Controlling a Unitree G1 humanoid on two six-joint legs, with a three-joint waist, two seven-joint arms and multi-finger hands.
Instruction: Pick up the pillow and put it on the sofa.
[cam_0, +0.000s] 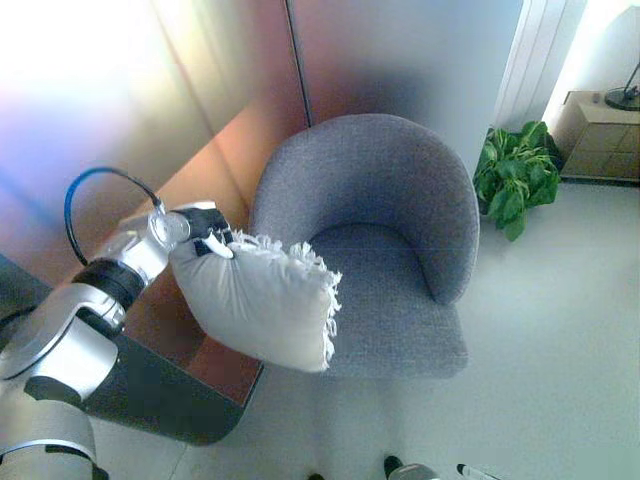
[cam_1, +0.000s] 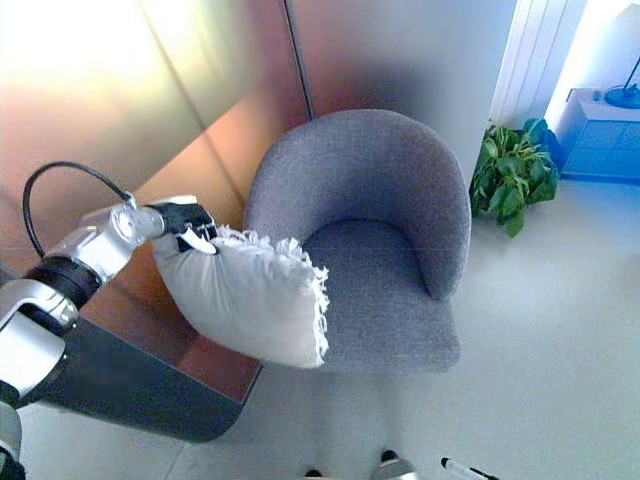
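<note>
A white pillow (cam_0: 262, 301) with a fringed edge hangs in the air, held at its upper left corner by my left hand (cam_0: 205, 233), whose fingers are curled on the cloth. The pillow's right edge overlaps the left front of a grey round-backed sofa chair (cam_0: 400, 230). The same pillow (cam_1: 250, 295) and left hand (cam_1: 185, 225) show in the right eye view. My right hand shows in part at the bottom edge of both views.
A dark table (cam_0: 170, 400) with a reddish glossy top stands under and left of the pillow. A green potted plant (cam_0: 515, 172) is to the right of the sofa. A cabinet (cam_0: 600, 135) stands at the far right. A wall is behind the sofa.
</note>
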